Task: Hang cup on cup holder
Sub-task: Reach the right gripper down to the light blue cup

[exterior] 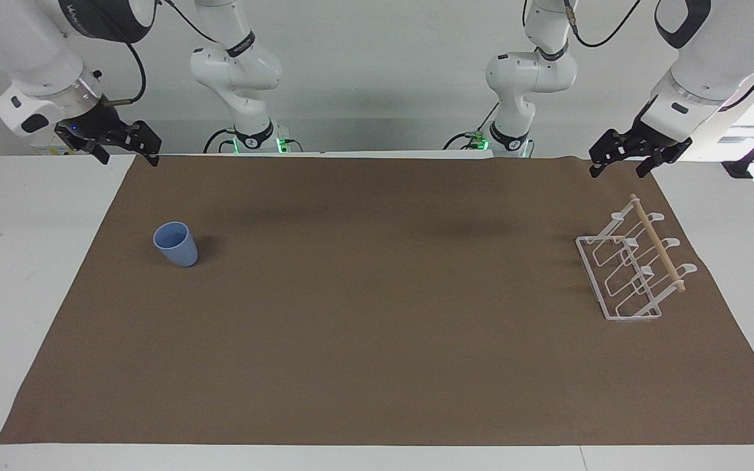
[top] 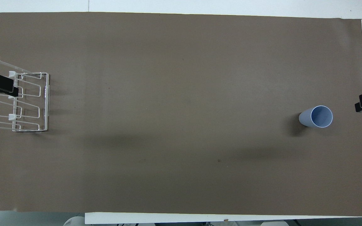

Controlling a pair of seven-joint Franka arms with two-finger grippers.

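2 grippers are raised, open and empty: right gripper (exterior: pixel 125 147) toward the upright cup (exterior: pixel 176 244), left gripper (exterior: pixel 635 160) near the cup holder (exterior: pixel 632 268). Cup and holder are seen well apart on the worktop (exterior: pixel 377 327).

Bright even overhead light, soft faint shadows on the mat (exterior: pixel 377 314) (cup's (exterior: pixel 176 244) darkest), sharp focus

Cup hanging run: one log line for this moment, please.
phase: not started | cup: upright on mat | cup holder: empty | left gripper: open, raised | right gripper: open, raised
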